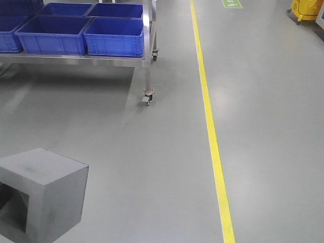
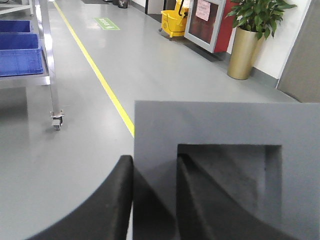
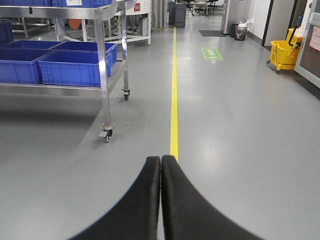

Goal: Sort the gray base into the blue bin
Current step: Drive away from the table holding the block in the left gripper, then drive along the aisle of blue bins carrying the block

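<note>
The gray base [image 1: 43, 195] is a matte gray block with a square recessed window, low at the left of the front view, held above the floor. In the left wrist view my left gripper [image 2: 155, 165] is shut on the wall of the gray base [image 2: 215, 125]: one finger [image 2: 112, 200] is outside, the other inside the window. Several blue bins [image 1: 114, 36] stand on a steel cart [image 1: 147, 61] at the far left; they also show in the right wrist view [image 3: 75, 67]. My right gripper [image 3: 161, 162] is shut and empty, above the floor.
A yellow floor line [image 1: 210, 121] runs away from me. The cart's caster [image 1: 147, 98] stands near it. A yellow mop bucket [image 2: 172, 22], a potted plant [image 2: 250, 35] and a wall lie to the right.
</note>
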`<state>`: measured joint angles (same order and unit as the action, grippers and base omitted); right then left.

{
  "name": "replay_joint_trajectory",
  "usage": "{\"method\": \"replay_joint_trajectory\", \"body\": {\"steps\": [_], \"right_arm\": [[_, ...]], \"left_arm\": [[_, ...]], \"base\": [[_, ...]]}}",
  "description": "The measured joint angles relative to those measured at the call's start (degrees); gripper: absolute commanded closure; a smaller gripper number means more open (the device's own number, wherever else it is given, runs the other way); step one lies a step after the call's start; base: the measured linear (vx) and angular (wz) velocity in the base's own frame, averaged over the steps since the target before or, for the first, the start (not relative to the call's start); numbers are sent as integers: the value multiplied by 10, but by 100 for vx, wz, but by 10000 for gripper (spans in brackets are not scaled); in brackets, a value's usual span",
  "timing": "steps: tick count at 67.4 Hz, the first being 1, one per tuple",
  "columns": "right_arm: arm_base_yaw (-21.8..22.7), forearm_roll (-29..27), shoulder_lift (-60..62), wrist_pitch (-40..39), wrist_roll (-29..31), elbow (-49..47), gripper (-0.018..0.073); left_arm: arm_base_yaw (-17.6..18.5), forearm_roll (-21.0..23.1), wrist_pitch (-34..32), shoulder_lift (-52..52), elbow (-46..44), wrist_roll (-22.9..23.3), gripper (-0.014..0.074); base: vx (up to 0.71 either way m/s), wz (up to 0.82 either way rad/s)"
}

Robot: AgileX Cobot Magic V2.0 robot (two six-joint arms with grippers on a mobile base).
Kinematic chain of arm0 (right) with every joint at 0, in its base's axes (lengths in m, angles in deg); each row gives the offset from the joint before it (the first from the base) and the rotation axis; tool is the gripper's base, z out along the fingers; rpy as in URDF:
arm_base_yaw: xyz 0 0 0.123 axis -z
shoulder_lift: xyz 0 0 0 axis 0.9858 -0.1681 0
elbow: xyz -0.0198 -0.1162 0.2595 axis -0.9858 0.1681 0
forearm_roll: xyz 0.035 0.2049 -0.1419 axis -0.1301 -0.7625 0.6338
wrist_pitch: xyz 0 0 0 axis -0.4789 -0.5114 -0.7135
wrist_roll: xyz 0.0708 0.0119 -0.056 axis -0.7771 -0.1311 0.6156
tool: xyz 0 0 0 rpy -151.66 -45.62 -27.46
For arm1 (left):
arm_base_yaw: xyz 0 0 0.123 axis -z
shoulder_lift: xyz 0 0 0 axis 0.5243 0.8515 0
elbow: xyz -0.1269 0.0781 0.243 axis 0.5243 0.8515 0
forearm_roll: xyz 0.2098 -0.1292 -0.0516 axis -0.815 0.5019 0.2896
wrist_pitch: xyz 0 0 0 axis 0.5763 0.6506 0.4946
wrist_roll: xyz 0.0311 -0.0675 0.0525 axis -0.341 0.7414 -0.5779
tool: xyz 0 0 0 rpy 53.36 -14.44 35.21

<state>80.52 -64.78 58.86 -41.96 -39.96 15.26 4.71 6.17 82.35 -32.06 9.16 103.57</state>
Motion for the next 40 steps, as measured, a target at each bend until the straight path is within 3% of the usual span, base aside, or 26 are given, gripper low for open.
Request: {"method": "replay_joint_trajectory", "body": {"steps": [40], "right_arm": [[0,0,0,0,0,0,564]], "left_arm": [[0,0,0,0,0,0,603]], "base": [[36,-7]]}}
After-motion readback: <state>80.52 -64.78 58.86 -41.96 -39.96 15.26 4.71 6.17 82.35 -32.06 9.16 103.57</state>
